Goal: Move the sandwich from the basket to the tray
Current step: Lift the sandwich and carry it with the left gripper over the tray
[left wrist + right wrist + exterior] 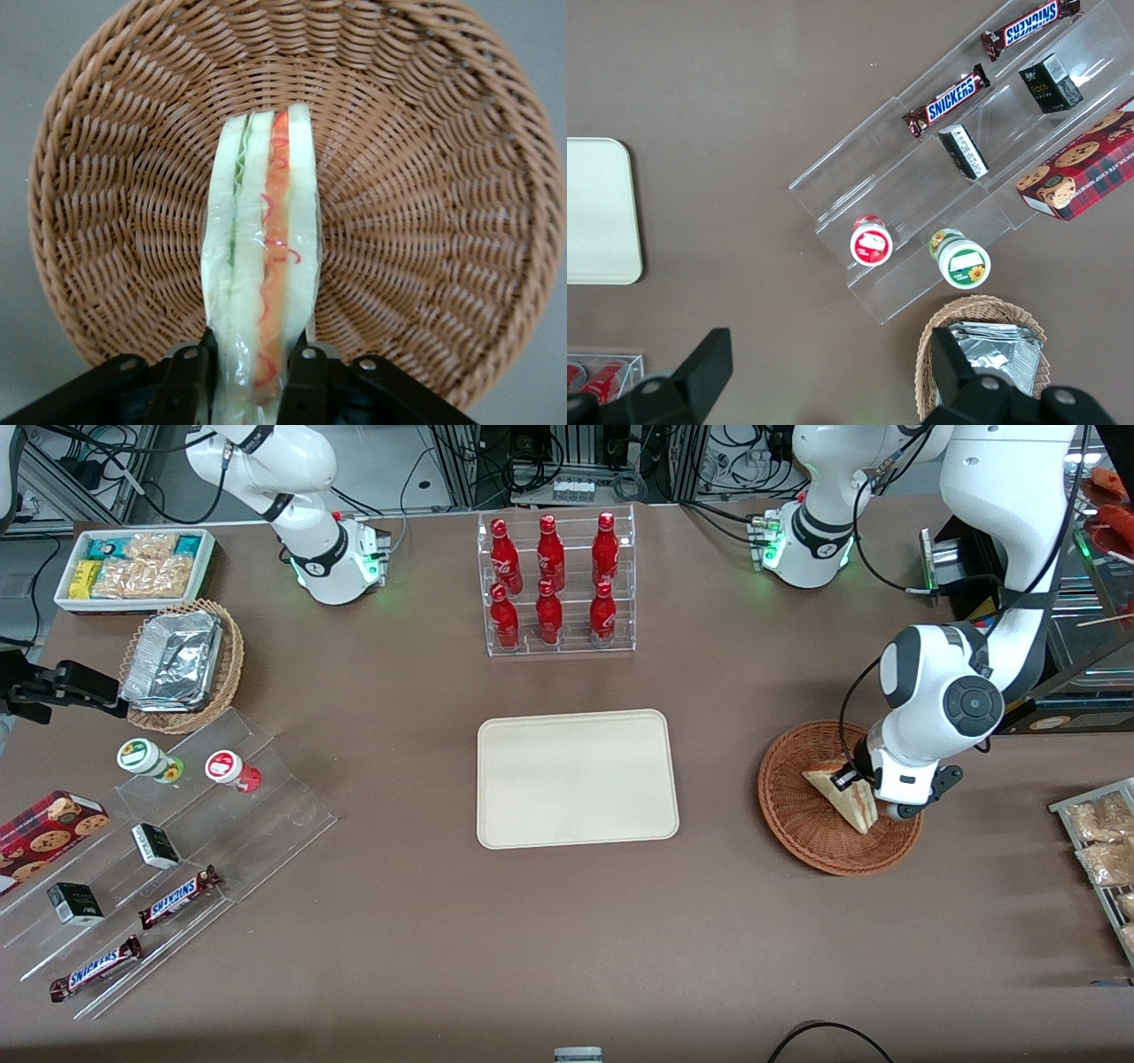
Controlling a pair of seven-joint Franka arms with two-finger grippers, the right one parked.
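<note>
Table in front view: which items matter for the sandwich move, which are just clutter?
In play:
- sandwich, clamped in the left pincer over the basket
- basket
- tray

Clutter:
- red bottles in their clear rack
- foil containers
- Snickers bars
- cookie box

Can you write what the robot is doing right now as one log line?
step: grasp | pincer: shut on sandwich | sandwich: over basket | tray: bare
</note>
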